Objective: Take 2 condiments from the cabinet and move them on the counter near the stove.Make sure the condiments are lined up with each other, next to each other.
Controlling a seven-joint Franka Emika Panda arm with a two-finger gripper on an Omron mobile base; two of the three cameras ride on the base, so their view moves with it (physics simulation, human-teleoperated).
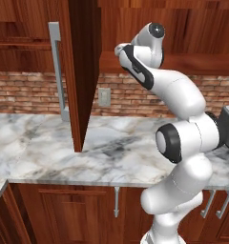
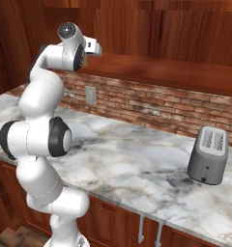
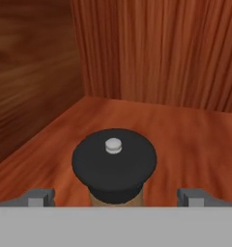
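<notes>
Seen from above in the hand view, a brown shaker (image 3: 114, 161) with a round dark top and a small pale knob stands on the cabinet's plank shelf (image 3: 185, 132). My gripper (image 3: 115, 197) is open, with one fingertip on each side of the shaker and a gap to each. The shelf's left wall and panelled back close in behind it. In both base views the arm reaches up into the cabinet (image 2: 137, 29), high over the marble counter (image 1: 40, 143). The stove is out of view.
The cabinet's open door (image 1: 83, 71) sticks out well above the counter, just left of the arm. A grey toaster (image 2: 209, 154) stands on the counter to the right. A brick wall with an outlet (image 1: 104, 96) backs the counter.
</notes>
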